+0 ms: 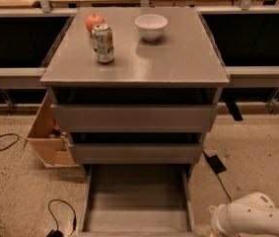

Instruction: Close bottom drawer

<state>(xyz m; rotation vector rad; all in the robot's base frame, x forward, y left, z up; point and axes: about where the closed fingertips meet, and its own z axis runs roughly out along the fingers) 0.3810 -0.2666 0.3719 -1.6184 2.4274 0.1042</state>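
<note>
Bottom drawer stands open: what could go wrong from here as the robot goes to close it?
1. The white arm shows at lower right, its gripper beside the right front corner of the bottom drawer. A push from that side, off-centre, might skew the tray and jam it.
2. A black plug and cable lie on the floor between arm and drawer; the arm or base might snag them.
</note>
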